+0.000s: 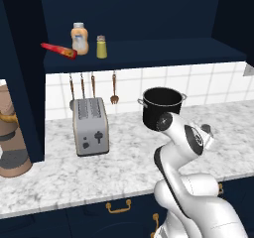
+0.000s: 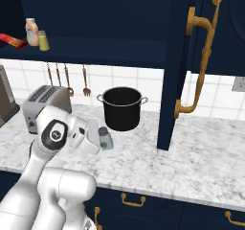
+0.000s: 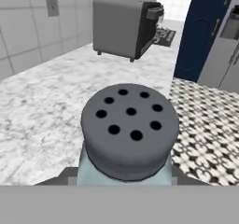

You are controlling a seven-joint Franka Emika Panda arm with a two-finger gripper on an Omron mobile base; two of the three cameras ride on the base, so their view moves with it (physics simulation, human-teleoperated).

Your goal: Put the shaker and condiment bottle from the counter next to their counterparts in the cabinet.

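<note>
The small pale grey-blue shaker (image 2: 105, 138) with its dark holed cap (image 3: 130, 129) sits between the fingers of my gripper (image 2: 102, 140), which is shut on it low over the marbled counter (image 2: 158, 162), in front of the pot. The dark fingertips (image 3: 59, 177) flank the shaker's body. On the navy cabinet shelf (image 1: 163, 53) the red condiment bottle (image 1: 58, 50) lies on its side, left of the counterparts: the fat orange bottle (image 1: 79, 37) and the yellow-green shaker (image 1: 101, 47). The three also show at far left, as red bottle (image 2: 12, 40), orange bottle (image 2: 32, 31) and yellow-green shaker (image 2: 43, 40).
A black pot (image 1: 161, 105) stands at the back of the counter, a grey toaster (image 1: 90, 125) to its left under hanging utensils (image 1: 92, 86). An open navy cabinet door (image 2: 174, 66) with a brass handle juts out right of the pot. A grey appliance (image 3: 123, 27) stands further along the counter.
</note>
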